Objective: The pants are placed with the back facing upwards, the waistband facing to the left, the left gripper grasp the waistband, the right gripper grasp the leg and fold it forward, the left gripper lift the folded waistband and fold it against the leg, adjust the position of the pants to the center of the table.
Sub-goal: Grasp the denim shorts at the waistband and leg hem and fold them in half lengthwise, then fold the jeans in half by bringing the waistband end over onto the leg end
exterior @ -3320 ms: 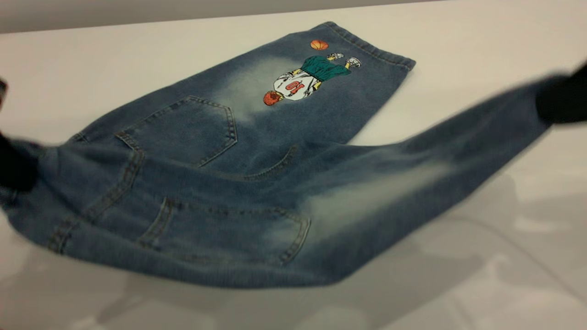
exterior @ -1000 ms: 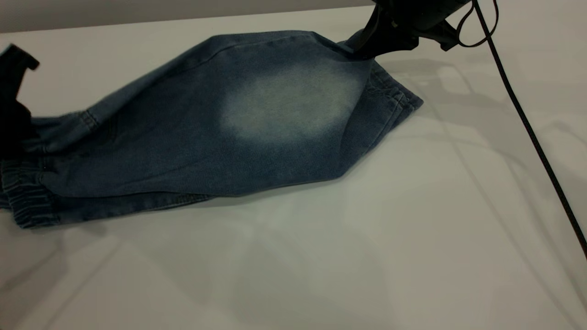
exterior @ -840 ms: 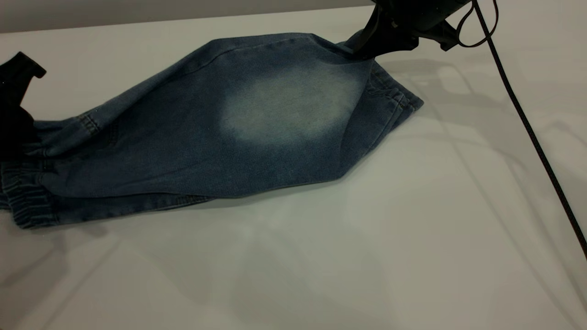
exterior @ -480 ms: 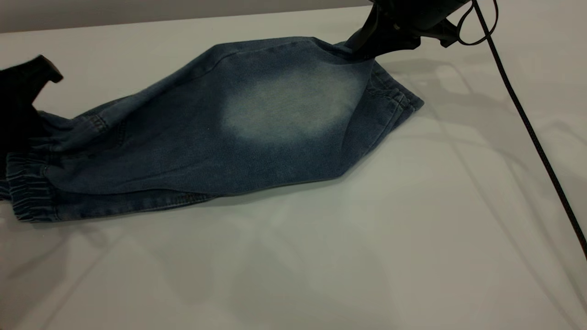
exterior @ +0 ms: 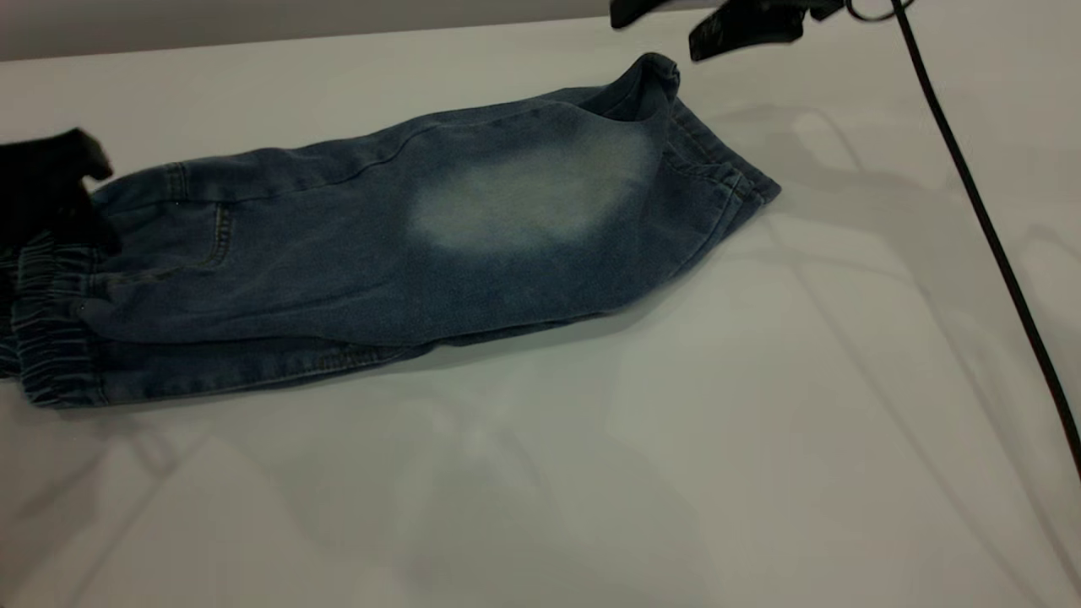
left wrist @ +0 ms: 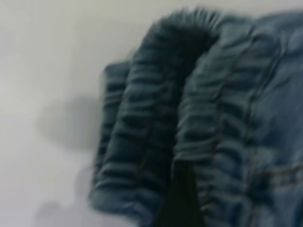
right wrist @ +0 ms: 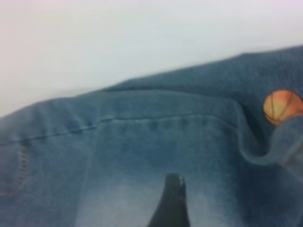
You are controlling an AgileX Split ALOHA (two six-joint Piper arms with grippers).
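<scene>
The pants (exterior: 380, 253) lie folded lengthwise on the worktop (exterior: 676, 422), running from its left edge toward the far right, well off centre. The leg (exterior: 524, 194) with the pale patch lies on top, covering the printed one; from my right wrist only the orange ball of that print peeps out under a curled bit of hem. So I judge the first fold made and the second, waistband onto leg, now in hand. My right tool (exterior: 676, 25) hangs above the far edge, just past the hem, its two dark fingers spread and holding nothing. That hem corner stands up in a small peak, not yet flat. My left tool (exterior: 46, 198) is at the left edge on the waistband (exterior: 46, 338), which lies doubled there, its two ruched layers stacked. One dark finger shows between the gathers in my left wrist view, but I cannot tell whether this tool is clamped on the band or only resting against it. The next move, as I judge it, calls for a sure pinch through both layers of the band, then a lift and a carry to the right so that the band lands squarely on the leg near the hem. The layers may slide apart if I catch only one. After that the bundle wants a nudge toward the middle of the worktop.
</scene>
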